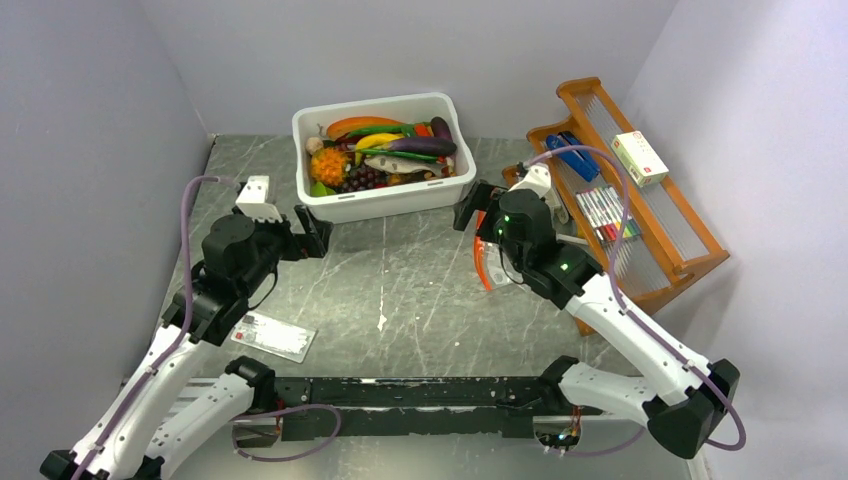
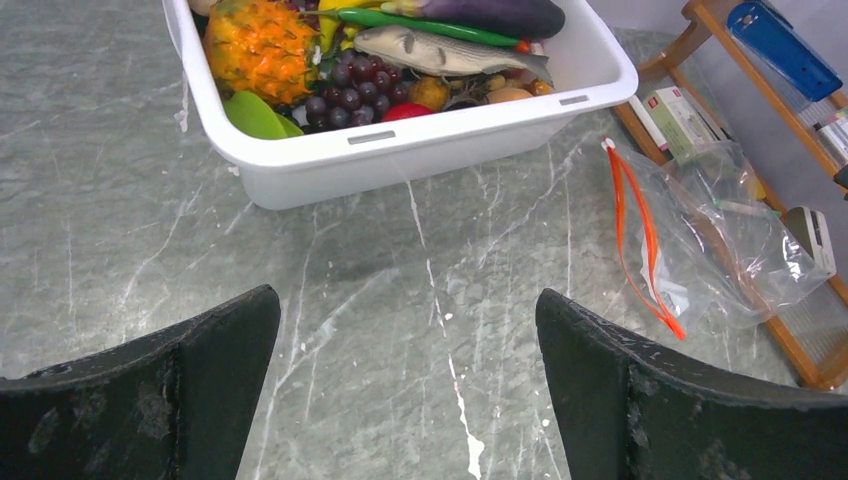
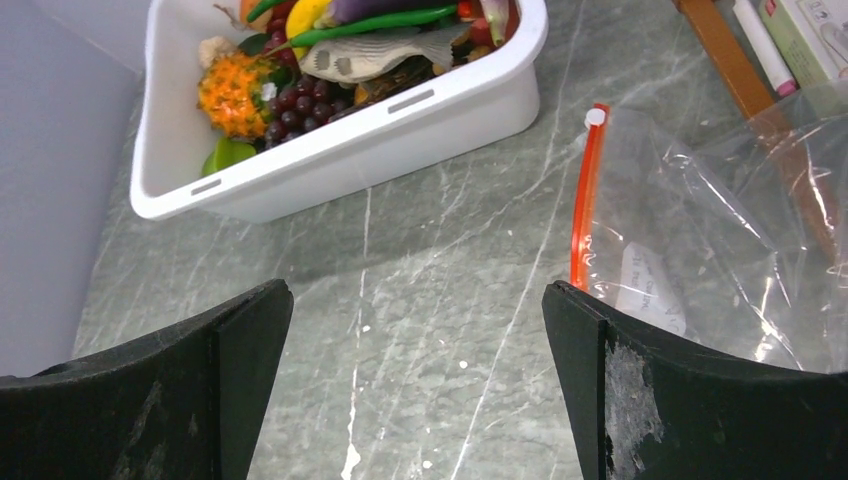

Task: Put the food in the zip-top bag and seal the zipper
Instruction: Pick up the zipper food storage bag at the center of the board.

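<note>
Right wrist: zip-top bag [image 3: 720,230], white label [image 3: 645,285] seen from above; left fingers [image 2: 200,400], right fingers [image 3: 650,400] spread.

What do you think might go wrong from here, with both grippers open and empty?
1. The zip-top bag lies limp on the table, its zipper only narrowly parted; food may shove it away rather than enter.
2. The pineapple and grape bunch sit packed against a toy fish in the tub; a grab may drag it out.
3. The bag's far end overlaps the wooden rack, where it may snag.
</note>
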